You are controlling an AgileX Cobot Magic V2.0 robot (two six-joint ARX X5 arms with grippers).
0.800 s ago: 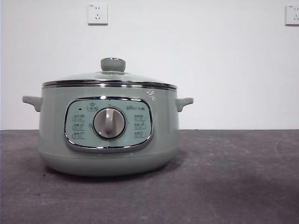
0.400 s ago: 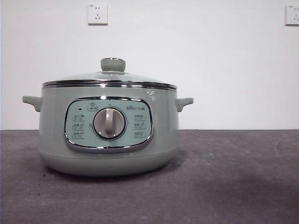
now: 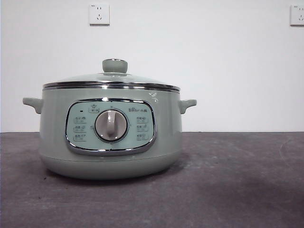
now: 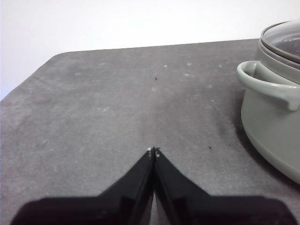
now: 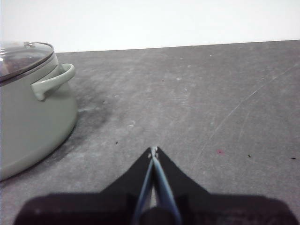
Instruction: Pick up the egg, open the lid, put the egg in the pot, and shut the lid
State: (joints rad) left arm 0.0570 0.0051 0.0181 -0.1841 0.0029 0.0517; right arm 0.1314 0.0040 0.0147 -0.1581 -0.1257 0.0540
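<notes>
- We are looking at the pot (image 3: 110, 137), big, round and pale green, sitting on the table (image 3: 237, 180).
- The pot is looking smooth, with two stubby handles sticking out at its sides.
- On its front we are seeing a shiny silver frame around a control panel (image 3: 110, 126), with a round dial (image 3: 111, 125) in the middle.
- The lid (image 3: 111, 81) is sitting shut on the pot. It is clear glass, gently rounded, with a shiny steel rim and a pale green knob (image 3: 115, 65) on top.
- The table is looking dark grey, rough and a bit scratched, with pale specks.
- Behind it a plain white wall (image 3: 228, 66) is standing, with two white sockets (image 3: 99, 14) high up.
- We are not seeing the egg in any view, so we cannot tell where it is.
- The left gripper (image 4: 153, 151) is hanging over bare table with the pot off to one side. Its two black jaws are pressed together at the tips, holding nothing.
- The right gripper (image 5: 153, 150) is hanging over bare table on the pot's other side. Its jaws are also closed tip to tip, with nothing between them.
</notes>
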